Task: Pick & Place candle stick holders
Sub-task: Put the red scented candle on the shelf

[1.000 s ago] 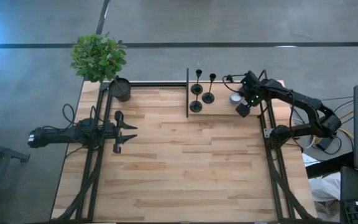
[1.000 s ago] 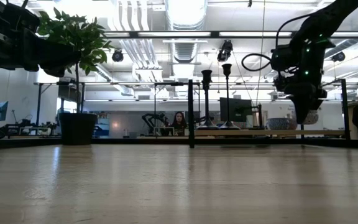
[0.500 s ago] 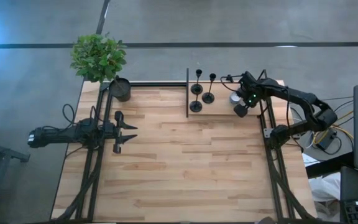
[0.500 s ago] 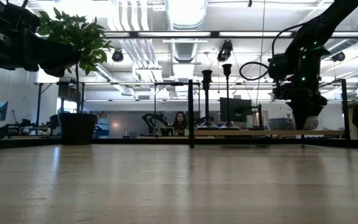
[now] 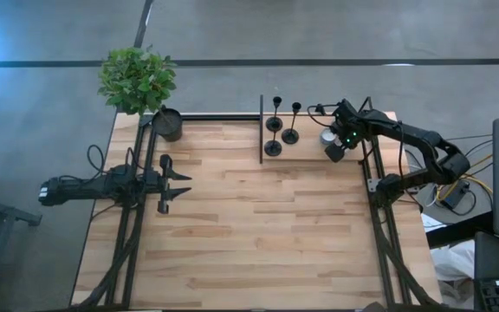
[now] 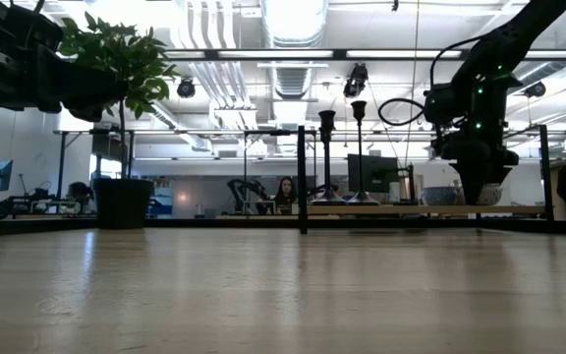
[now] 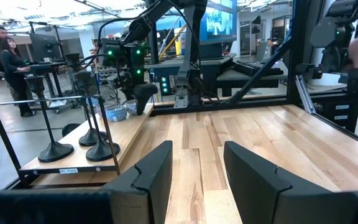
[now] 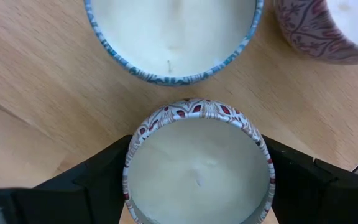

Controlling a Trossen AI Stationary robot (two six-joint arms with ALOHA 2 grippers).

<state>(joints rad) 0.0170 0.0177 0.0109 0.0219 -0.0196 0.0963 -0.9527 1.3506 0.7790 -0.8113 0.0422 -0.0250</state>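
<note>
Right wrist view: the right gripper (image 8: 197, 186) is seen with its fingers set around a red-patterned candle tin (image 8: 199, 165), beside a blue-rimmed tin (image 8: 169, 37). Over the last second the arm has been drawn slightly inward at the table's far right corner. The candle stick holders (image 5: 282, 130) stand untouched nearby. The left gripper (image 5: 180, 187) waits part open at the left side.

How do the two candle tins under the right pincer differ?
The red-patterned tin sits between the right pincer fingers; the blue-patterned tin stands free beyond it. The blue one looks wider across. Both are round, upright, filled with pale wax, on the raised wooden shelf.
</note>
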